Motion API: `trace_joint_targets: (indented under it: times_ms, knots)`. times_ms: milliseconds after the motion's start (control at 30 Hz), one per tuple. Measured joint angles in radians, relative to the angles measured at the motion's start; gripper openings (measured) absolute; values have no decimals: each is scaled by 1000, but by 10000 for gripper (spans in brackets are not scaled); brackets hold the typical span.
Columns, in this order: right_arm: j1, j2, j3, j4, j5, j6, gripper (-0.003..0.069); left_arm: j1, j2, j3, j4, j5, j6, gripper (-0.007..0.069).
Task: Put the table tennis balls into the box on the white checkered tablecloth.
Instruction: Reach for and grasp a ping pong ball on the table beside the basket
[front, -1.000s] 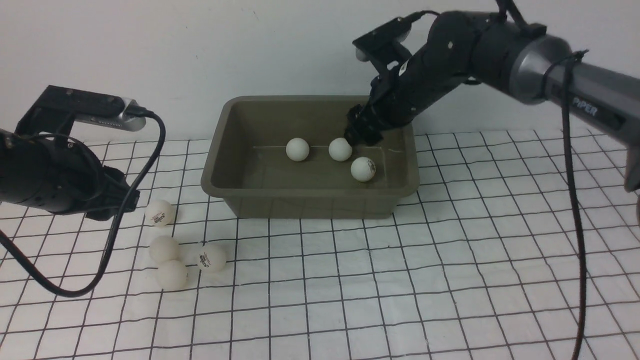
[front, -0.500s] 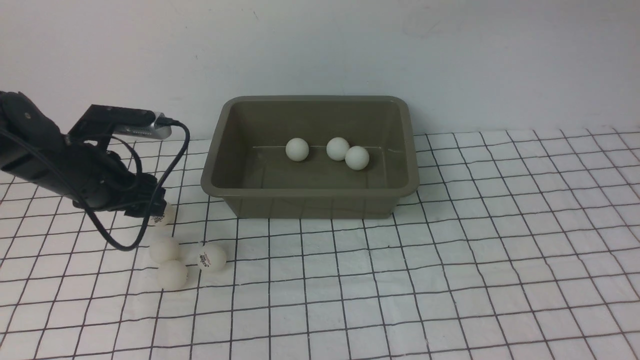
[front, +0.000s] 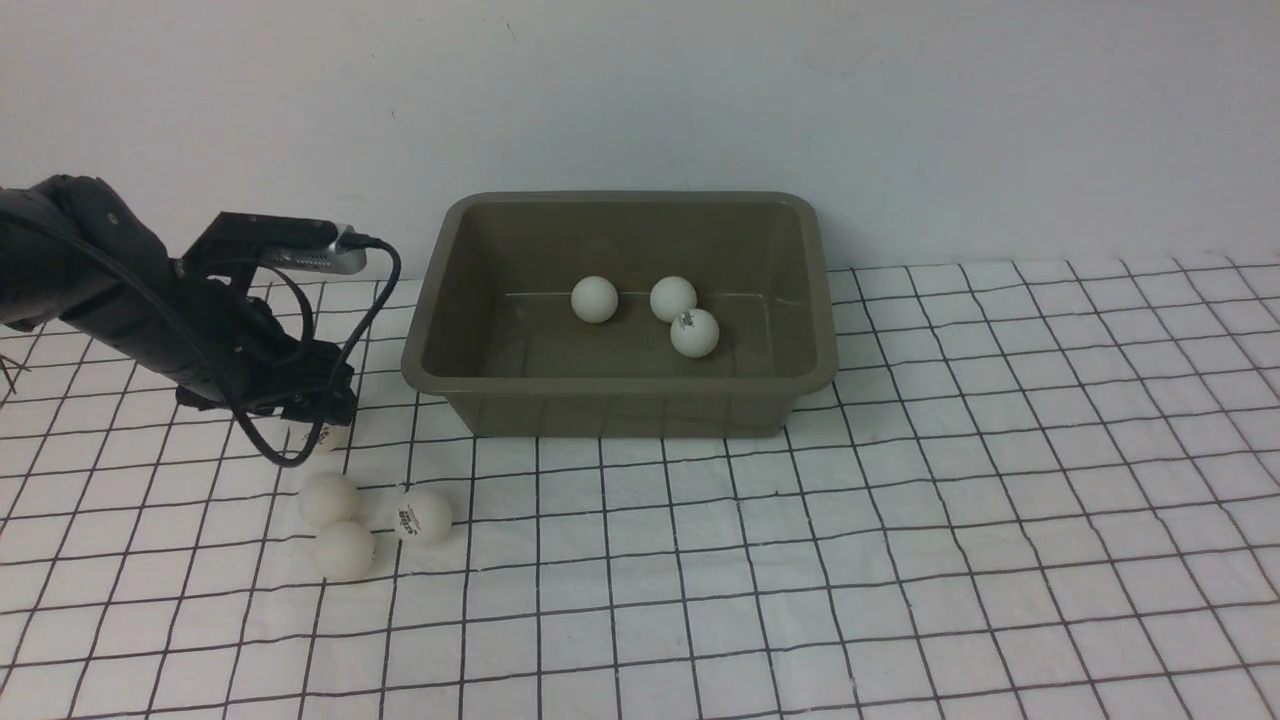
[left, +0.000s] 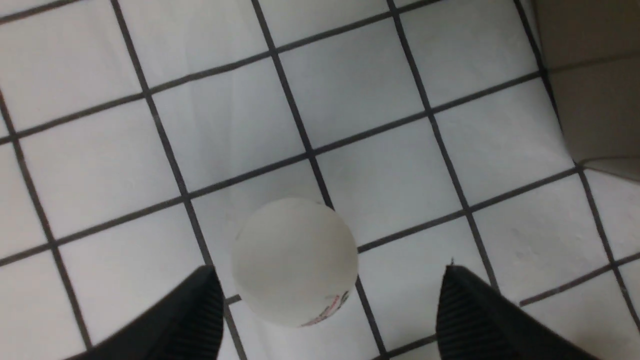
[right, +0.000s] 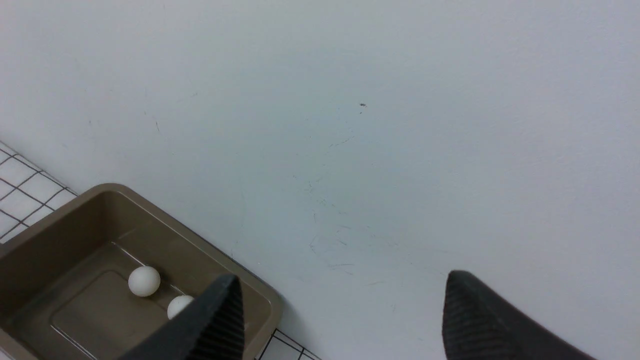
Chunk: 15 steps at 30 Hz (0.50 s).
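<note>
Balls (front: 595, 299): in the front view three lie on the floor of the box (front: 620, 405), and four are out on the cloth (front: 900, 500) to the box's left. Three of those bunch together toward the front. The fourth ball (front: 327, 438) sits apart, closer to the wall and half hidden under the left gripper (front: 322, 408), which hangs low over it. The right arm is out of this view.

In the left wrist view the left gripper's jaws stand wide and empty. The fourth ball (left: 295, 262) lies between them but off centre: just beside one finger (left: 197, 315), farther from the other (left: 475, 320), and touching neither.

To pick well, I judge the gripper should shift sideways until the ball is midway, sink until the pads face its widest part, then close gently. An off-centre squeeze would likely send it rolling. The lift should clear the box rim before crossing.

In the right wrist view the right gripper (right: 341, 275) is wide and empty, facing the wall (right: 400, 125). A box corner shows beside one finger. It looks clear of the left arm's path.
</note>
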Motion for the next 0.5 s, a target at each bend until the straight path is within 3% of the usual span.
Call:
trace_joint_targets:
  times_ms: [500]
  knots:
    - [0, -15, 9, 0, 3, 2, 486, 0, 116, -37, -1, -25, 0, 514]
